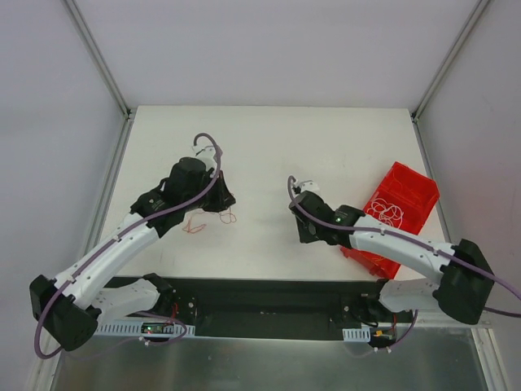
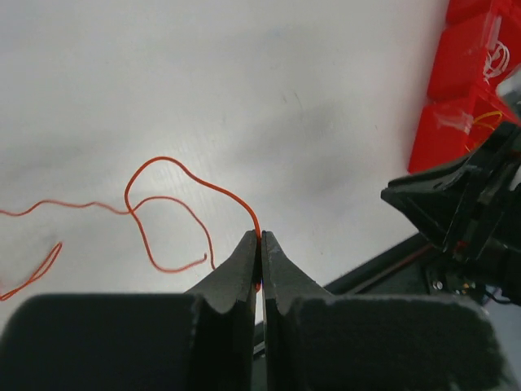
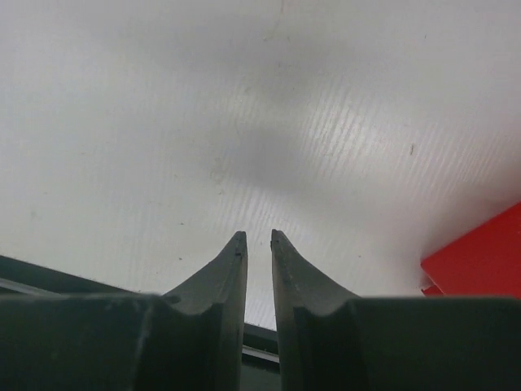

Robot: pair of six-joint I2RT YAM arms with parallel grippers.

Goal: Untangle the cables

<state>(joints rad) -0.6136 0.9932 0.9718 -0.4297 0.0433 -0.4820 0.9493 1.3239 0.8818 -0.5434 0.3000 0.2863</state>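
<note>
Left jaws first: the left gripper (image 2: 259, 238) is clamped tight, fingertips pressed together on the red-orange cable (image 2: 167, 163), pinching it right at the tips. From the pinch the cable arcs up and left, loops over itself, and its loose end curls back in the air just beside the fingers. There's more red-orange strand trailing off the left edge of the left wrist view. I can't tell if that's the same cable or a second one. From the top camera the whole red squiggle hangs over the left half of the table, under and just beside that gripper.

Moving right, the right gripper (image 3: 259, 236) has its jaws nearly closed, just a thin slit between the tips, and nothing in it. It's hovering over bare table near the middle, well apart from the red-orange cable.

Far right is the red bin (image 1: 407, 175), near the right arm. Inside it there's a curly clump of whitish cables (image 1: 389, 213), and the left wrist view also catches a bit of yellow-orange cable (image 2: 487, 118) in one compartment.
</note>
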